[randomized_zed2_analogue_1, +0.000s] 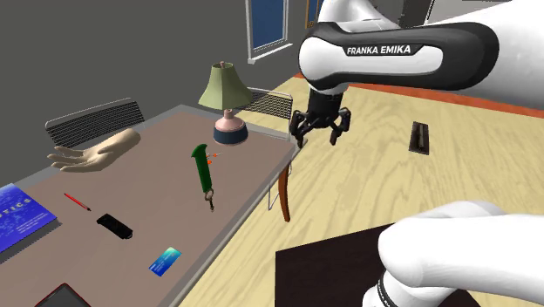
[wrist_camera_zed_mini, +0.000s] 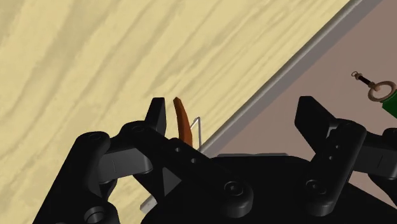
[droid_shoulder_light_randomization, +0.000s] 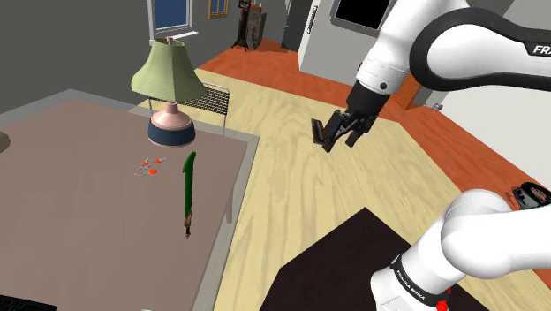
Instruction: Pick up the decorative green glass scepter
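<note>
The green scepter (droid_shoulder_light_randomization: 187, 187) lies flat on the brown table (droid_shoulder_light_randomization: 79, 185), its brass ring end toward the near edge. The second exterior view has the scepter (randomized_zed2_analogue_1: 203, 169) near the table's right edge. My black gripper (droid_shoulder_light_randomization: 340, 132) hangs open and empty over the wooden floor, off the table's edge and well apart from the scepter. Seen from across, the gripper (randomized_zed2_analogue_1: 320, 131) hovers beyond the table corner. In the wrist view the gripper (wrist_camera_zed_mini: 234, 118) has its fingers wide apart over the table edge, and the scepter's ring tip (wrist_camera_zed_mini: 380, 91) lies beyond one fingertip (wrist_camera_zed_mini: 313, 114).
A green-shaded lamp (droid_shoulder_light_randomization: 165, 88) stands at the table's far side, with small orange bits (droid_shoulder_light_randomization: 150, 166) beside the scepter. A model hand (randomized_zed2_analogue_1: 91, 155), red pen (randomized_zed2_analogue_1: 77, 201), black item (randomized_zed2_analogue_1: 114, 226), blue card (randomized_zed2_analogue_1: 164, 260) and a chair (randomized_zed2_analogue_1: 91, 122) are also there. A table leg (randomized_zed2_analogue_1: 285, 192) is below the corner.
</note>
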Robot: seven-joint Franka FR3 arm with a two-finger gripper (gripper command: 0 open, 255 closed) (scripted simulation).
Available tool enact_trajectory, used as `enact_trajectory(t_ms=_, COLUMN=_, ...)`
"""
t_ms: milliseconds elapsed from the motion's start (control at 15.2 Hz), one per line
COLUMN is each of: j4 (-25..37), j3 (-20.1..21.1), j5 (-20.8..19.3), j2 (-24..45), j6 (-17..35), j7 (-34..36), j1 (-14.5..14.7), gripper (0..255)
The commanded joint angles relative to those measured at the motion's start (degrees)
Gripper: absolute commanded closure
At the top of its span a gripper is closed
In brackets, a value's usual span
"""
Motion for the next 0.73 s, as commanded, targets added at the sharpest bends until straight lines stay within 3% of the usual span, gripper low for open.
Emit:
enact_trajectory(t_ms=0, j4=-1.4, j3=3.2, j5=1.4, j2=1.5, j6=4.6, j7=2.8, j1=0.8, gripper=0)
enact_trajectory(t_ms=396, j4=-3.1, j3=12.9, j5=3.7, j2=7.6, j6=17.0, j7=11.4, j1=1.8, gripper=0)
enact_trajectory(t_ms=660, j4=-2.1, j3=20.2, j5=2.9, j2=13.9, j6=25.3, j7=18.1, j1=0.4, gripper=0)
